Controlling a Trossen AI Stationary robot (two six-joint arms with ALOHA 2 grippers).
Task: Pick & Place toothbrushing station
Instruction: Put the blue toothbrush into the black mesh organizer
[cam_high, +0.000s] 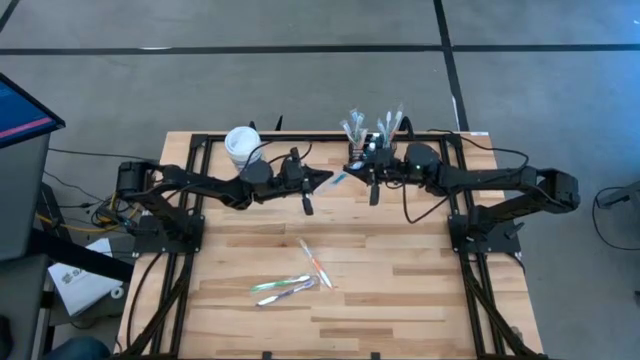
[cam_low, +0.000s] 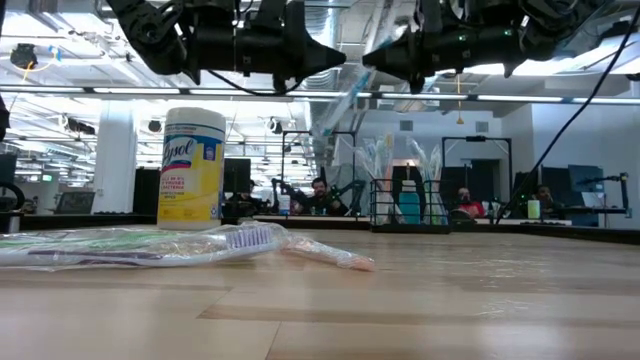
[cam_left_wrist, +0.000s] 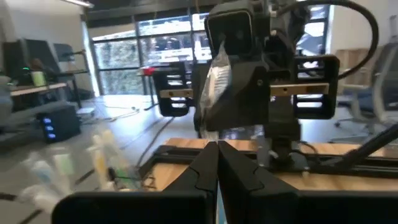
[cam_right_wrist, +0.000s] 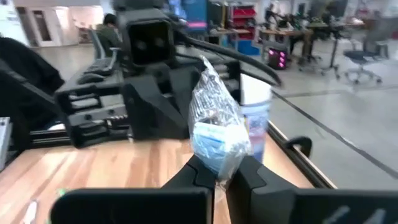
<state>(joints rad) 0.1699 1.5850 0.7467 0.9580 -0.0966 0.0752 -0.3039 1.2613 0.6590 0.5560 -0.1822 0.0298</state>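
Both claws meet mid-air on one wrapped toothbrush (cam_right_wrist: 216, 134): right claw (cam_right_wrist: 219, 177) pinching it, left claw (cam_left_wrist: 217, 155) closed on its end; an early release drops it short of the toothbrushing station (cam_high: 372, 152)

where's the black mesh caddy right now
In the high view the black mesh caddy sits at the table's far edge, right of centre, stuffed with wrapped toothbrushes, just beyond the right hand; the white tub stands well to its left.
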